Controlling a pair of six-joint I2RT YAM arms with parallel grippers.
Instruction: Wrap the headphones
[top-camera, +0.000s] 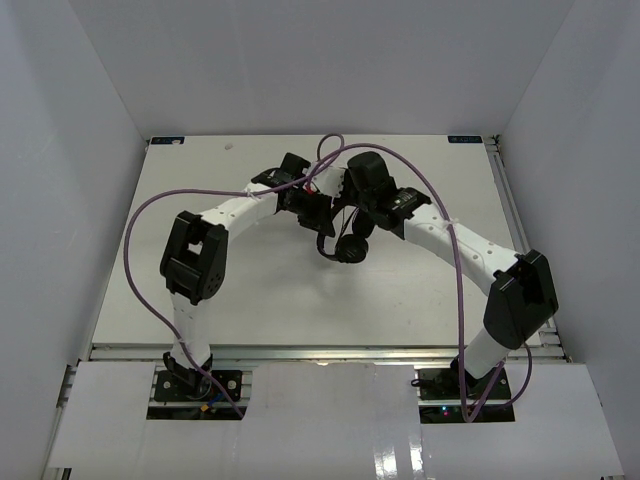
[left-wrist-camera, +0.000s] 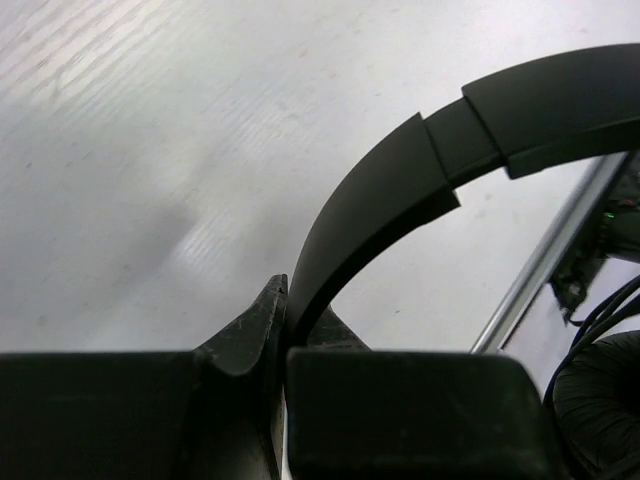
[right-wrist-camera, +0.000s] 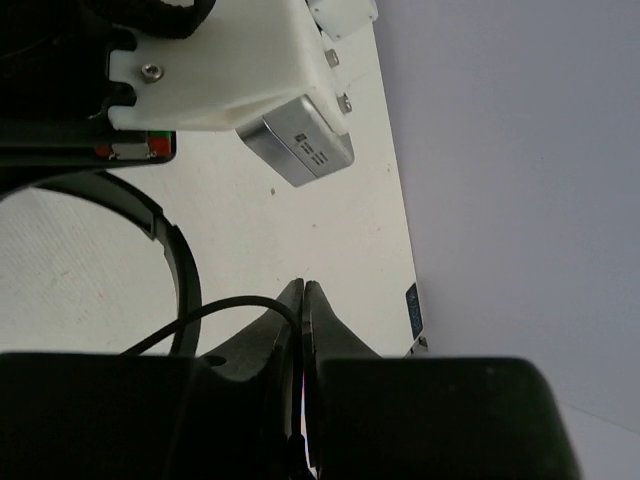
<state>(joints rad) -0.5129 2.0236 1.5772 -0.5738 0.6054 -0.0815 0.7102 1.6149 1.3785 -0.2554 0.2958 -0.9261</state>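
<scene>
The black headphones hang between my two grippers above the middle of the table, with one round earcup (top-camera: 350, 248) lowest. My left gripper (top-camera: 312, 208) is shut on the arched headband (left-wrist-camera: 400, 185). In the left wrist view the band rises from between the jaws (left-wrist-camera: 287, 312) and curves right, and an earcup (left-wrist-camera: 600, 405) shows at the lower right. My right gripper (top-camera: 347, 203) is shut on the thin black cord (right-wrist-camera: 215, 308). The cord arcs from the left into the closed fingertips (right-wrist-camera: 303, 300). The headband (right-wrist-camera: 180, 255) curves just left of them.
The left arm's white wrist housing (right-wrist-camera: 230, 70) sits close beside the right gripper. Purple arm cables (top-camera: 440, 215) loop over both arms. The white table (top-camera: 150, 250) is walled on three sides, with a metal rail (left-wrist-camera: 545, 260) along its edge.
</scene>
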